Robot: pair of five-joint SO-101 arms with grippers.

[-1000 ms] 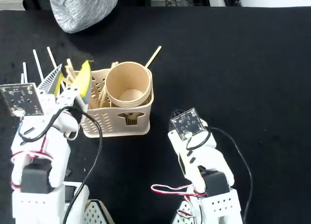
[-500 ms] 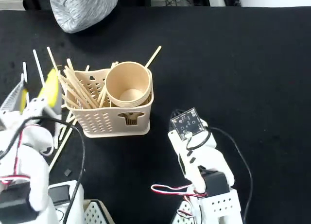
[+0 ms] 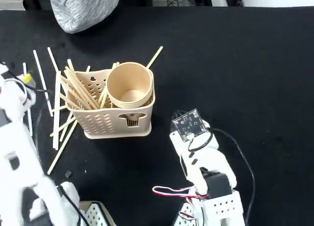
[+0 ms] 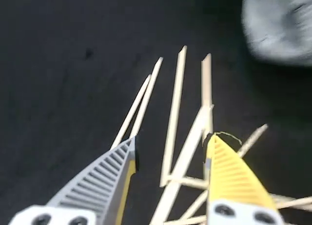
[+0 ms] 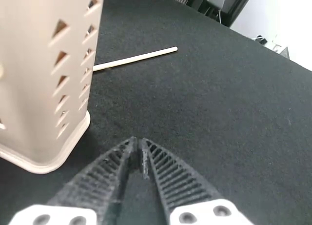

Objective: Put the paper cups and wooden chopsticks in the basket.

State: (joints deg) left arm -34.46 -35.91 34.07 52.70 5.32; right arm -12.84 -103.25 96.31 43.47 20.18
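Note:
The beige basket (image 3: 117, 120) stands left of centre and holds a paper cup (image 3: 129, 85) in its right half. Several wooden chopsticks (image 3: 78, 88) lean in its left half. More chopsticks (image 3: 56, 113) lie loose on the black table to its left, and one (image 3: 154, 57) lies behind it. My left arm (image 3: 14, 96) is at the far left edge. Its gripper (image 4: 170, 149) hangs open above loose chopsticks (image 4: 175, 112), holding nothing. My right gripper (image 5: 138, 147) is shut and empty, low over the table beside the basket wall (image 5: 48, 64).
A grey crumpled bag (image 3: 83, 8) lies at the back left. The right arm's base (image 3: 216, 196) sits at the front edge. The black table (image 3: 245, 79) stretches bare to the right of the basket. One chopstick (image 5: 136, 59) lies past the basket's corner.
My left arm has pulled back from over the basket's left side to the far left edge, uncovering the chopsticks in the basket and loose ones beside it. The right arm has stayed still.

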